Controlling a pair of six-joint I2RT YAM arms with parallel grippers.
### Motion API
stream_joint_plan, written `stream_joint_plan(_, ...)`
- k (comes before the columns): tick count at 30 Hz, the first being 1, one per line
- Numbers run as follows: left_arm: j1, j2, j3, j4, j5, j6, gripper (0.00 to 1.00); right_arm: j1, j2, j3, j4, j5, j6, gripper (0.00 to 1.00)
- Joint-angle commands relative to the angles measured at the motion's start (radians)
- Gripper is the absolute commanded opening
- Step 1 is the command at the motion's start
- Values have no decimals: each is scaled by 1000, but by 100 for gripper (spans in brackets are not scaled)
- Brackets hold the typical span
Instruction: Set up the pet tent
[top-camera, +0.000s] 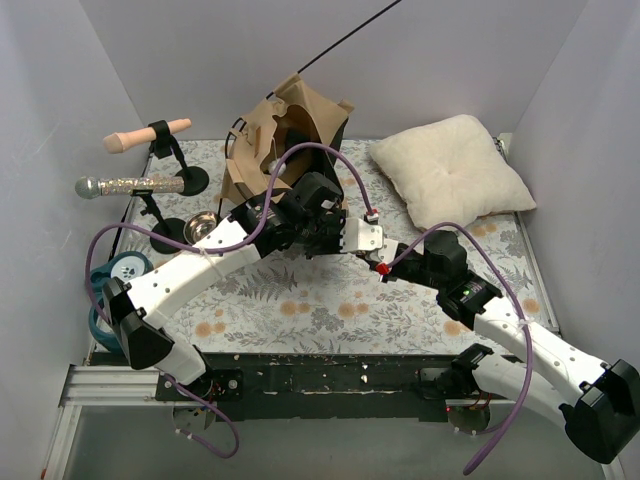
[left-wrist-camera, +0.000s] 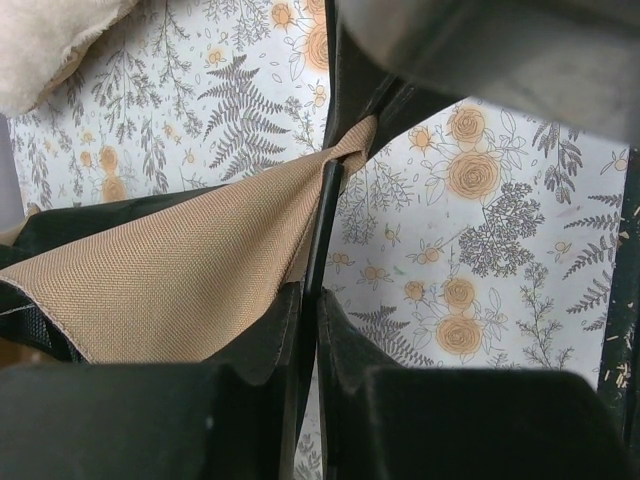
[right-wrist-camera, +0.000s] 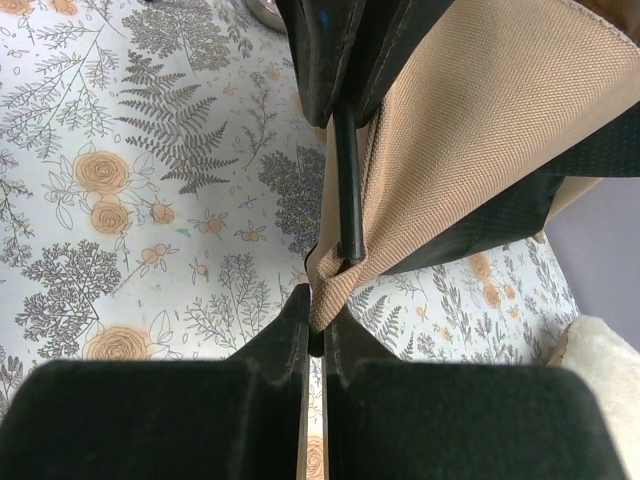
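Tan canvas bunched at one corner was where we saw the risk. The pet tent (top-camera: 285, 135) sat half-collapsed toward the rear of the flowered surface (top-camera: 330, 310), left of the pillow (top-camera: 450, 170), with both arms meeting at its near corner. The left end effector (left-wrist-camera: 308, 300) was clenched on the thin black pole (right-wrist-camera: 345, 180). The right end effector (right-wrist-camera: 318, 325) was clenched on the fabric corner (right-wrist-camera: 335, 285), right where the pole's tip met the cloth. We could not tell whether the tip sat inside a pocket or merely against the weave. If the arms pulled apart or out of line, we judged the tip could skid off and the flexible pole spring free. The pinch on the cloth looked shallow, so tension might drag it out. A pole end stuck up high behind the tent, and a twist could whip it about or tip the tent over.
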Motion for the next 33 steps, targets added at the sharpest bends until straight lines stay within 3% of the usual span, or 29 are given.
stream_joint_plan(1,47,-18,-3,-18,-202,12,0,17,-18,44,-4,-65,48,1)
stream_joint_plan(14,46,-119,-142,60,-179,59,0,14,-42,40,29,-67,158,1)
stream_joint_plan(24,24,-103,-122,79,-201,72,0,14,-4,79,-17,-133,155,1)
stream_joint_plan(33,-8,-159,-207,125,-227,138,0,14,25,118,-57,-137,198,1)
